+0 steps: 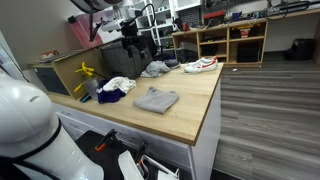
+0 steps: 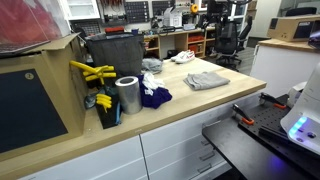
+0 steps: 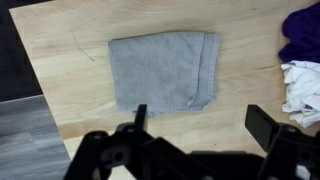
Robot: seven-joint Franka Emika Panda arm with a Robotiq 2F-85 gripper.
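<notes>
In the wrist view a folded grey cloth point(image 3: 163, 70) lies flat on the wooden tabletop point(image 3: 80, 60). My gripper point(image 3: 203, 122) hangs high above the table, just off the cloth's near edge. Its jaws are open and hold nothing; the fingers point(image 3: 139, 118) are well apart. The same grey cloth shows in both exterior views point(image 1: 156, 99) point(image 2: 207, 80). In an exterior view the gripper point(image 1: 131, 42) hangs from the arm over the far side of the table.
A purple cloth point(image 3: 303, 35) and a white cloth point(image 3: 303, 85) lie right of the grey one in the wrist view. On the table there are also a white shoe point(image 1: 200, 66), a metal can point(image 2: 127, 95), yellow tools point(image 2: 92, 72) and a black bin point(image 2: 115, 52). The table's edge point(image 3: 45, 110) drops to dark floor.
</notes>
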